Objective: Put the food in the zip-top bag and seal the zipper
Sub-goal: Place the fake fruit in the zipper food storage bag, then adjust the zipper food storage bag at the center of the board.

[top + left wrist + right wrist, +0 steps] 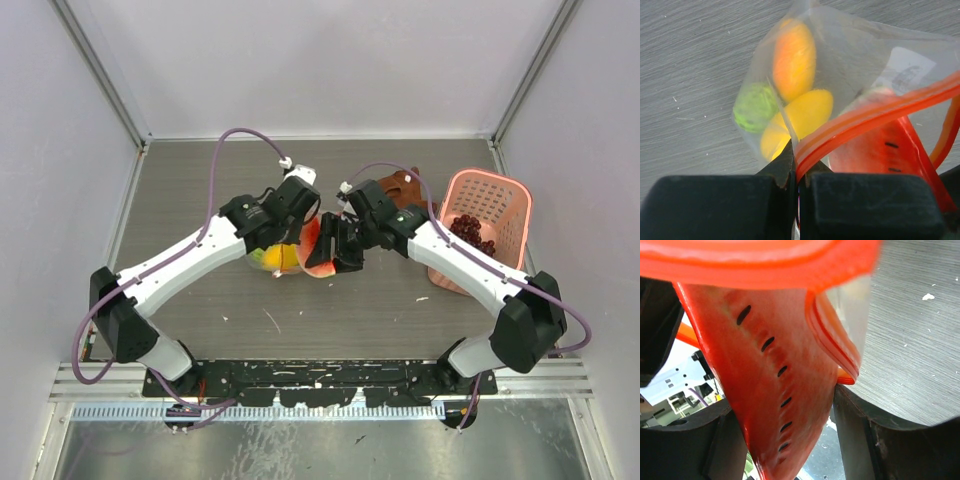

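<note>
Well to the left of the pink basket (500, 190), over the middle of the worktop (350, 310), is the zip-top bag (855, 55). The left gripper (797, 175) is pinched tight on its orange-red zipper (880, 112), and the lime-green ball (756, 106) and yellow-orange fruit (794, 57) show through the clear plastic. On the side of the bag nearer the basket, the right gripper (785, 440) holds the red-pink slice (765, 355) between partly spread jaws, up against the zipper strip at the bag's mouth, while the dark purple grape bunch (472, 232) lies inside the basket.

basket (487, 177) blocks right, cloth (403, 185) beside it, left passable
</note>
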